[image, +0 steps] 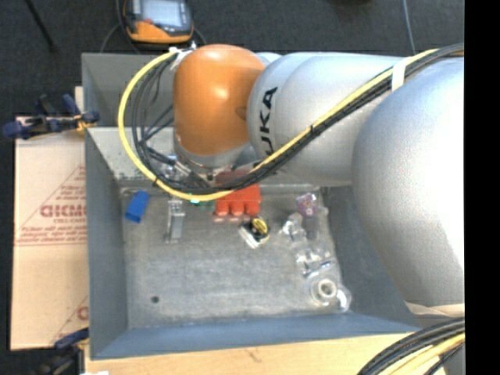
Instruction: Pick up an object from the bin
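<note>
- Step in hand: the approach. The end effector hangs low at the far left of the bin, under the arm's orange wrist cover. Nothing can be seen gripped in it.
- Whether the end effector is open or closed cannot be told; too little of it is visible beneath the cover and cables.
- Nearest things: a small blue block just to its left, and a red studded brick to its right, partly under the wrist. Either could be the thing to pick. The end effector stands between them, seemingly over bare floor.
- Next move, as a judgement: shift sideways onto one of those two, centre over it, then descend and close. The blue block lies near the left wall, so clearance there looks tight.
- Other contents — a small black, yellow and white piece near the middle, a clear purple-tinted piece further right, and clear plastic bits with a white ring at the near right.
</note>
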